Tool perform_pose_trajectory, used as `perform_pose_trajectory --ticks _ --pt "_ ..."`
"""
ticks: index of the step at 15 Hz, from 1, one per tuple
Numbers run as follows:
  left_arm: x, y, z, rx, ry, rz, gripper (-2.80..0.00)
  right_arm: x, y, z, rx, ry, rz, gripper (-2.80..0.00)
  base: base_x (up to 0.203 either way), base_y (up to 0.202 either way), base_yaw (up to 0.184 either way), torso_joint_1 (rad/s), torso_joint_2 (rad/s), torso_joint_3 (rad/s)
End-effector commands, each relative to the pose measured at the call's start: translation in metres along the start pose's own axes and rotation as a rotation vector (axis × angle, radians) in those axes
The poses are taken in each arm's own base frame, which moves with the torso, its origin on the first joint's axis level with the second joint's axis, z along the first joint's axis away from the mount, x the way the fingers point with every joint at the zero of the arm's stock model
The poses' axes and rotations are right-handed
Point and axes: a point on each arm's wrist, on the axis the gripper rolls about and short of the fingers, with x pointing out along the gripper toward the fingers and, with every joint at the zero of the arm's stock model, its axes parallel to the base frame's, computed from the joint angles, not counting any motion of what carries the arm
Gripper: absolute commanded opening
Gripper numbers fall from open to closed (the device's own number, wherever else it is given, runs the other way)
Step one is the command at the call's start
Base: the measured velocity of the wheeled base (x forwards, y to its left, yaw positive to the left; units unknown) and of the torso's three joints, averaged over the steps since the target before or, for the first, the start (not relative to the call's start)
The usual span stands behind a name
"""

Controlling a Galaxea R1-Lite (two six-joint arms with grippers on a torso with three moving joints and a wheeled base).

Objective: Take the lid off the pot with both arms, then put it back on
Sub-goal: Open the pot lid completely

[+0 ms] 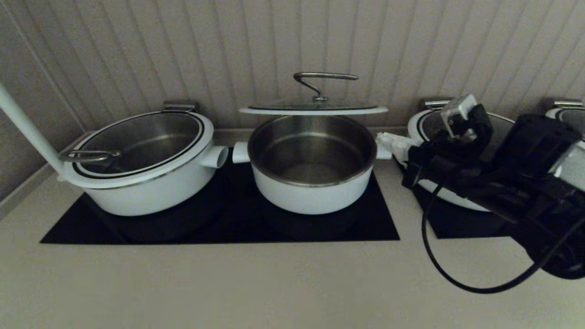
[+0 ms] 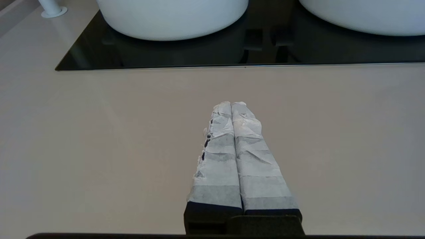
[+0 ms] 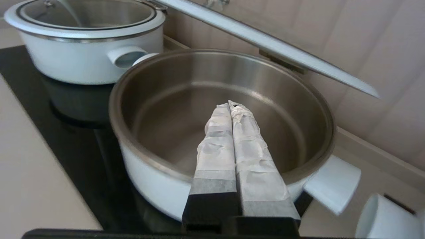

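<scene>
Beige counter [image 1: 256, 283], black hob [image 1: 219, 228], ribbed wall [image 1: 228, 45]

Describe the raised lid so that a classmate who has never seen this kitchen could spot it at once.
Start at the black glass cooktop carrying two white pots. Above the right-hand, open round white pot with a steel inside stands the round glass lid with a broad white rim, propped open. Unlike the neighbouring lids lying flat on their pots, it is raised, its curved steel handle broadside.

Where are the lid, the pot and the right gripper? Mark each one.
the lid [image 1: 313, 109]: head view, on its white rim, raised above the pot.
the pot [image 1: 312, 191]: head view, on its white front wall.
right gripper [image 3: 230, 105]: right wrist view, between its wrapped fingertips, pressed together.
</scene>
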Motion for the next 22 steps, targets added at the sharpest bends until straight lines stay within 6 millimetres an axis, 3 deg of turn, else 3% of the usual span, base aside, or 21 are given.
perform_pose_trajectory --ticks 1,8,14,22 --pt "0.0 0.0 0.0 0.0 -0.001 0.0 -2.8 0.015 -0.004 -0.015 0.005 0.014 0.004 -2.8 0.0 0.0 0.0 0.0 0.0 0.0" --pt "0.0 0.0 0.0 0.0 -0.001 0.0 -2.8 0.047 -0.018 -0.024 -0.031 -0.066 -0.018 -2.8 0.0 0.0 0.0 0.0 0.0 0.0" --pt "0.0 0.0 0.0 0.0 0.0 0.0 -2.8 0.066 -0.036 -0.019 -0.068 -0.132 -0.051 -2.8 0.0 0.0 0.0 0.0 0.0 0.0" --pt "0.0 0.0 0.0 0.0 0.0 0.0 -2.8 0.081 -0.053 0.012 -0.131 -0.22 -0.08 -2.8 0.0 0.0 0.0 0.0 0.0 0.0"
